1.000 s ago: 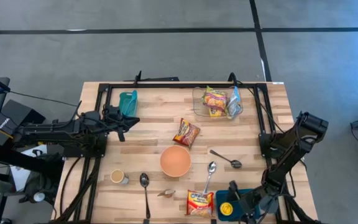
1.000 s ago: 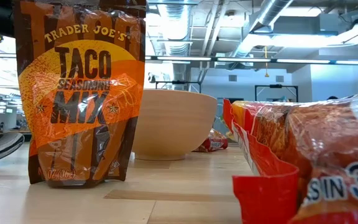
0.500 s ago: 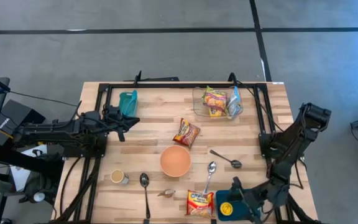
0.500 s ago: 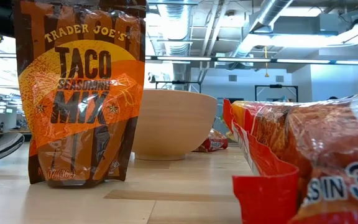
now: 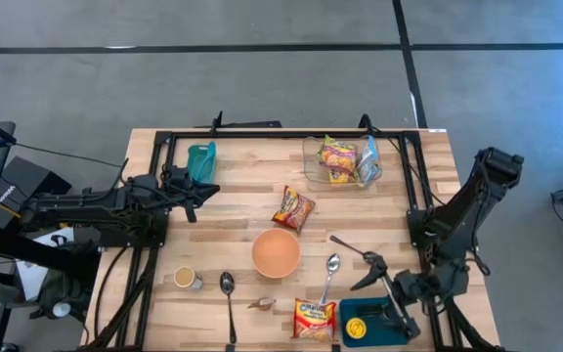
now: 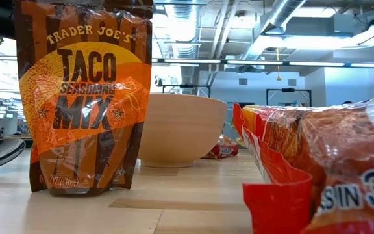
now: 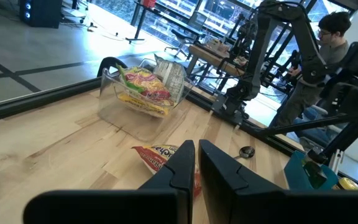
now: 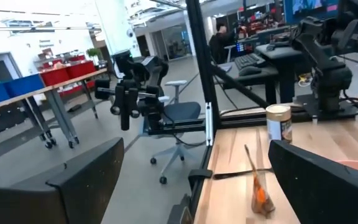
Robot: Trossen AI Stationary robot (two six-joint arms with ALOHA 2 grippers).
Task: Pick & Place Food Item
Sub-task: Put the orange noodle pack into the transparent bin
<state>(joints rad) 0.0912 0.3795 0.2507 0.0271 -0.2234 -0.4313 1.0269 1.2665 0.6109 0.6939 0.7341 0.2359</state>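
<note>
The table [image 5: 233, 186] is made of pale wood planks, with a black metal frame around it and a grey floor beyond. In the middle sits a smooth, round orange bowl [image 5: 276, 252]. It looks bare inside. Just in front of it stands a shiny orange taco mix packet [image 5: 293, 207], upright on the wood. A clear plastic box [image 5: 313, 166] at the far side holds crinkly snack bags [image 5: 338, 159]. A noodle packet [image 5: 314, 319] lies at the near edge, beside a teal plate [image 5: 365, 326] with a yellow thing on it. Three metal spoons [image 5: 228, 291] and a small cup [image 5: 186, 279] lie near the front.

The right gripper [image 5: 380, 284] is up over the near right corner, above the teal plate. Its jaws are spread wide and hold nothing.

The left gripper [image 7: 195, 163] waits at the left side, next to a teal cup [image 5: 201, 159]. Its two fingers are pressed together and hold nothing.
</note>
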